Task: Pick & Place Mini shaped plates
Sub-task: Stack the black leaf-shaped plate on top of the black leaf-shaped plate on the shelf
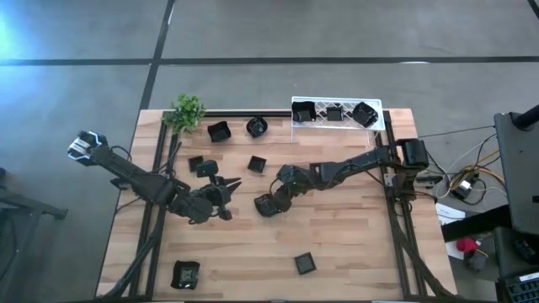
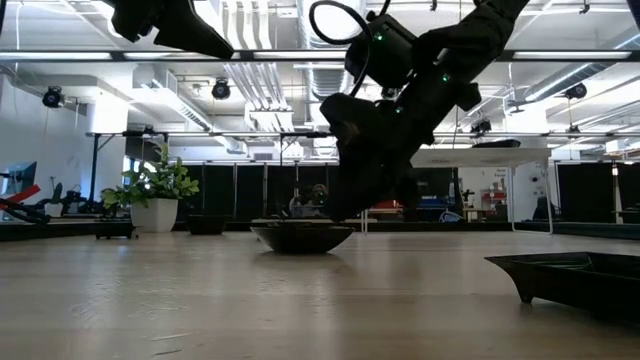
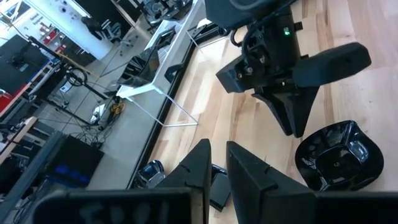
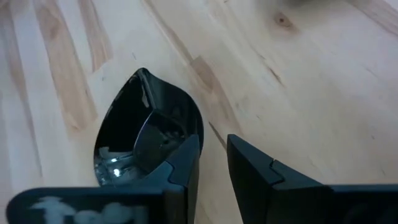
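Observation:
A small black mini shaped plate (image 4: 134, 134) rests flat on the wooden table near its middle; it also shows in the low view (image 2: 300, 237) and the left wrist view (image 3: 336, 155). My right gripper (image 4: 213, 142) slants down at this plate's rim with its fingers a narrow gap apart. One finger (image 4: 186, 158) is over the rim and the other (image 4: 249, 165) is outside it, over bare wood. My left gripper (image 3: 217, 146) hangs above the table just left of it (image 1: 232, 199), slightly open and holding nothing. My right gripper comes at the plate's rim (image 4: 198, 127) slanting from above and the table's right. Its own finger covers the spot. I cannot tell whether it touches the plate. The plate lies flat on the table.
A white rack (image 1: 381, 114) at the far edge holds three plates. Loose plates lie at the far left (image 1: 219, 130), (image 1: 256, 126), (image 1: 257, 163), (image 1: 200, 166) and near the front edge (image 1: 305, 263), (image 1: 185, 273). A green plant (image 1: 187, 111) stands at the far left corner.

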`<state>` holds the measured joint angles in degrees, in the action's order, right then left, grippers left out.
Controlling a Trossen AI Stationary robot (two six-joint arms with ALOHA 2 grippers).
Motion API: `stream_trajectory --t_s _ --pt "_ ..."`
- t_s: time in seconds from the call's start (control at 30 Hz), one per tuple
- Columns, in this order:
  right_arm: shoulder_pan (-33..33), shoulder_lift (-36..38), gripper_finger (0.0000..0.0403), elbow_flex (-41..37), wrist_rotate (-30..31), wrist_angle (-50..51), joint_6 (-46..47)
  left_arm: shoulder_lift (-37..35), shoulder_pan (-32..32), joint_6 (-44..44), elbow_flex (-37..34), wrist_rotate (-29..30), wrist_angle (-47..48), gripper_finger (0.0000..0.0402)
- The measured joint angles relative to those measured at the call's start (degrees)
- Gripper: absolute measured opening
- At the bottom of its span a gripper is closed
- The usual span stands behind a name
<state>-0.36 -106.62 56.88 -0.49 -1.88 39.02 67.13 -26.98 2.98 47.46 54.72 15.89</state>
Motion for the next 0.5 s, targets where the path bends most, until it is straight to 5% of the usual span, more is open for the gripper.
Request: stream_trajectory --t_s 0.5 --pt "0.1 -0.1 0.0075 0.0 0.0 -0.5 -1.0 0.0 0.0 0.0 0.0 0.1 0.0 0.0048"
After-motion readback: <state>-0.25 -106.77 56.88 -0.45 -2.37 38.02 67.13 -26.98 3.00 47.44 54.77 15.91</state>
